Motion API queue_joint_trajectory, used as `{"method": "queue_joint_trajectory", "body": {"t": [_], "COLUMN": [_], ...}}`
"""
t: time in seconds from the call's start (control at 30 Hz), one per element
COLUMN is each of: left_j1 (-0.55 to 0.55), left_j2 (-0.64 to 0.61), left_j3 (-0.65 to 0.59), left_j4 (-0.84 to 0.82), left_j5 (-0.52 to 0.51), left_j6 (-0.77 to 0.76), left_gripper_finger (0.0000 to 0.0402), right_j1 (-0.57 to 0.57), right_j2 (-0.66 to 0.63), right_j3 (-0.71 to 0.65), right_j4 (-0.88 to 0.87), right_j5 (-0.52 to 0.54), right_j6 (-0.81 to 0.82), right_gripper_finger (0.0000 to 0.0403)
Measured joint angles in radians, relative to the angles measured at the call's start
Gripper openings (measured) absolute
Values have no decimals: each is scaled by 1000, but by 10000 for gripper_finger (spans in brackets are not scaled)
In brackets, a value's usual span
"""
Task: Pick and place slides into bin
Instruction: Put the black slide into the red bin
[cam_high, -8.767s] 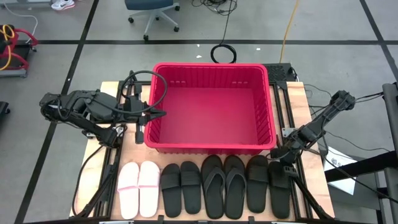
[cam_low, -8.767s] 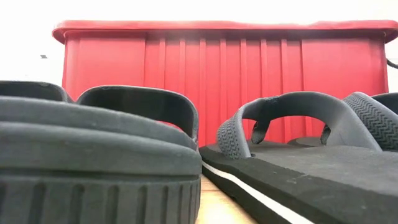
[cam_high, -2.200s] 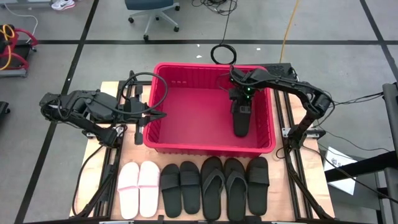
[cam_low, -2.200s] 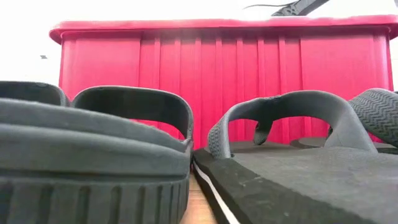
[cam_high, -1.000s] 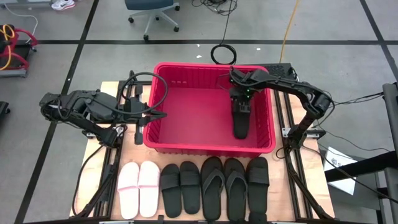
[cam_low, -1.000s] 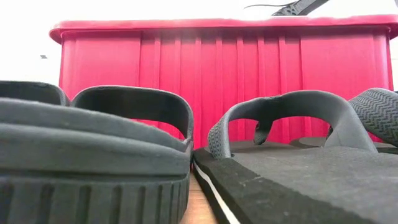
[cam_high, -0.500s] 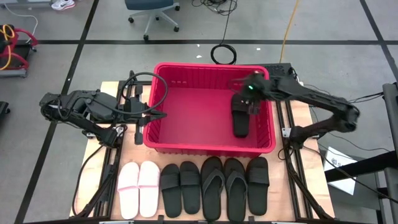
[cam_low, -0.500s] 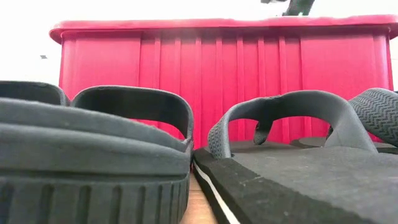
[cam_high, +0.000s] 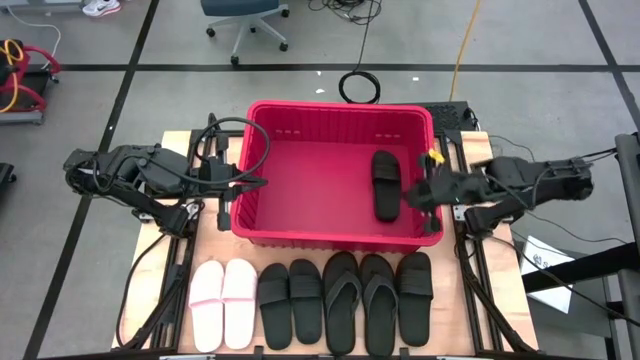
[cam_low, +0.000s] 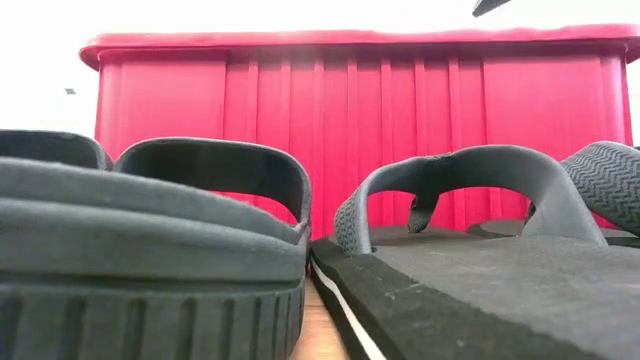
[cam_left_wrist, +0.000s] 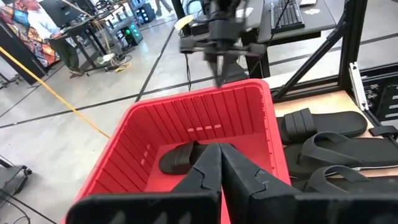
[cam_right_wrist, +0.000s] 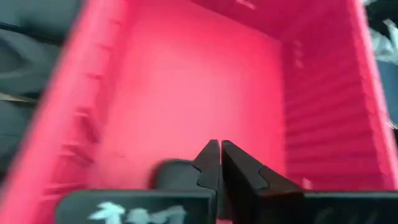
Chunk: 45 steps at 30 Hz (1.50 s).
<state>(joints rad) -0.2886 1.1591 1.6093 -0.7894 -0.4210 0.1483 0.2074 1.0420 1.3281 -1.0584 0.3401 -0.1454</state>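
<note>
In the low view the red bin (cam_low: 360, 130) hides its contents. From above, one black wide-strap slide (cam_high: 386, 184) lies inside, near the right wall (seven more line the table's front). The right gripper (cam_high: 417, 197), fingers pressed together, hovers beside it, empty; the left gripper (cam_high: 262, 183), also closed, waits at the bin's left rim.

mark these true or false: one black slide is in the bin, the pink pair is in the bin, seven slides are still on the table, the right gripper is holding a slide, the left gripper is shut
1. One black slide lies in the bin. True.
2. The pink pair is in the bin. False: the pink pair sits on the table in front of the bin, at the row's left end.
3. Seven slides remain on the table. True.
4. The right gripper is holding a slide. False: the right gripper is shut and empty, near the bin's right wall.
5. The left gripper is shut. True; it waits at the bin's left wall.
</note>
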Motion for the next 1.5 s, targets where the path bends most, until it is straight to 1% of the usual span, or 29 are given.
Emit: {"method": "queue_joint_trajectory", "body": {"t": [0.3,0.43,0.47,0.57,0.63,0.8,1.03,1.13,1.2,1.33,1.4,1.5], "left_j1": [0,0,0,0,0,0,0,0,0,0,0,0], "left_j2": [0,0,0,0,0,0,0,0,0,0,0,0], "left_j3": [0,0,0,0,0,0,0,0,0,0,0,0], "left_j4": [0,0,0,0,0,0,0,0,-1,-5,-16,-35], "left_j5": [0,-1,-1,-2,-2,-2,-2,-2,-1,-1,-1,-1], "left_j6": [0,3,3,4,5,31,33,37,55,88,99,117], "left_gripper_finger": [4,1,2,4,3,4,2,5,2,4,7,4], "right_j1": [318,461,497,593,646,745,882,943,982,1035,1045,1046], "right_j2": [-4,3,6,24,42,93,160,200,231,293,313,335], "right_j3": [0,0,0,0,0,0,0,0,0,-1,-1,-1], "right_j4": [-34,-43,-43,-52,-50,-61,-114,-127,-141,-189,-203,-212], "right_j5": [-5,-84,-86,-141,-160,-161,-156,-124,-105,-108,-109,-109], "right_j6": [278,397,431,520,594,785,1173,1340,1429,1631,1681,1673], "right_gripper_finger": [2,1,1,1,1,0,0,0,0,0,0,0]}}
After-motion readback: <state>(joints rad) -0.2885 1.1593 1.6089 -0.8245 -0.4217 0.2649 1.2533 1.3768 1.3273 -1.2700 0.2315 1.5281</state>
